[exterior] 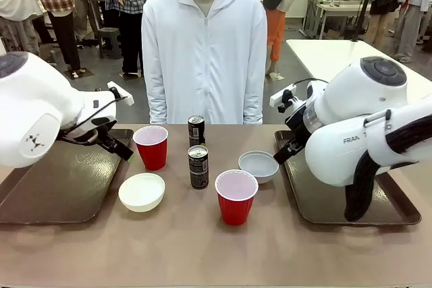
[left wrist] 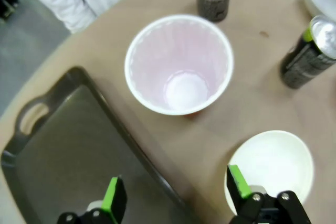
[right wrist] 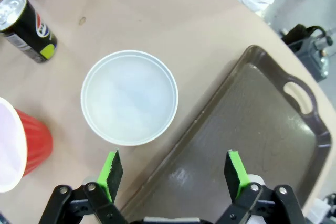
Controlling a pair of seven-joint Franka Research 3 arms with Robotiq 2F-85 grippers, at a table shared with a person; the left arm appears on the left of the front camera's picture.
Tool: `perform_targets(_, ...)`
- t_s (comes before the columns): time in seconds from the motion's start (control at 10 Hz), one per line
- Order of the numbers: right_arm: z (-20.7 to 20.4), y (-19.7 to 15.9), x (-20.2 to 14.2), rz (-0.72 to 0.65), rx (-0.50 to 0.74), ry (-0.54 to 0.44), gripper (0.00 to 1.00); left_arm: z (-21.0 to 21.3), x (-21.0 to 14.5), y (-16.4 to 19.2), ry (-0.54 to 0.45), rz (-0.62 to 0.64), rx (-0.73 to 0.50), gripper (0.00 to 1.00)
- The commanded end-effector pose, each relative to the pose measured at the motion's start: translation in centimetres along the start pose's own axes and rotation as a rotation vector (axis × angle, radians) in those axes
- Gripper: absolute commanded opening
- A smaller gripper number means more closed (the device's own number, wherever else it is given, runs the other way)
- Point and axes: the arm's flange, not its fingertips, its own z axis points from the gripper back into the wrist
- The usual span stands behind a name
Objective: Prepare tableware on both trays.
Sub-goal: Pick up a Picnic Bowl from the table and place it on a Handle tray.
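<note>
Two dark brown trays lie at the ends of the counter [exterior: 202, 247], the left tray [exterior: 61, 180] and the right tray [exterior: 312, 197], each with its long axis running from the robot's side toward the person [exterior: 202, 52]. Both hold nothing, and the white arms hide parts of them.

Between the trays stand two red cups, one far [exterior: 151, 146] and one near [exterior: 236, 197], both upright with mouths up. Two slim cans stand on end in a line, the near can [exterior: 198, 166] just in front of the far can [exterior: 196, 130]. There are two bowls, rims up: a cream bowl [exterior: 142, 191] and a grey-white bowl [exterior: 258, 165].

The left claw [left wrist: 175, 184] hangs with its fingers apart over the left tray's inner rim, gripping nothing. The right claw [right wrist: 173, 166] is likewise spread wide over the right tray's inner rim, beside the grey-white bowl.
</note>
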Motion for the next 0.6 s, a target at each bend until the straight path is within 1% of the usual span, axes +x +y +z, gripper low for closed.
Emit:
perform_targets(0.0, 5.7, 1.8, -5.1, -0.058, 0.006, 0.104, 1.0, 7.1, -5.1, -2.6, 0.045, 0.039, -0.066, 1.0)
perform_targets(0.1, 8.0, 2.4, -8.2, -0.099, 0.023, 0.17, 1.0, 9.3, -7.6, -3.5, 0.085, 0.064, -0.111, 1.0)
perform_targets(0.2, 9.7, 2.9, -11.4, -0.159, 0.07, 0.234, 1.0, 10.1, -9.7, -4.2, 0.151, 0.098, -0.209, 1.0)
perform_targets(0.3, 10.4, 3.8, -13.9, -0.195, 0.161, 0.271, 1.0, 9.8, -11.0, -5.2, 0.228, 0.09, -0.291, 1.0)
perform_targets(0.4, 11.1, 5.1, -15.9, -0.205, 0.225, 0.303, 1.0, 9.5, -12.1, -6.3, 0.284, 0.065, -0.332, 1.0)
perform_targets(0.5, 11.4, 5.7, -16.6, -0.202, 0.222, 0.315, 1.0, 9.3, -12.4, -6.6, 0.298, 0.081, -0.33, 1.0)
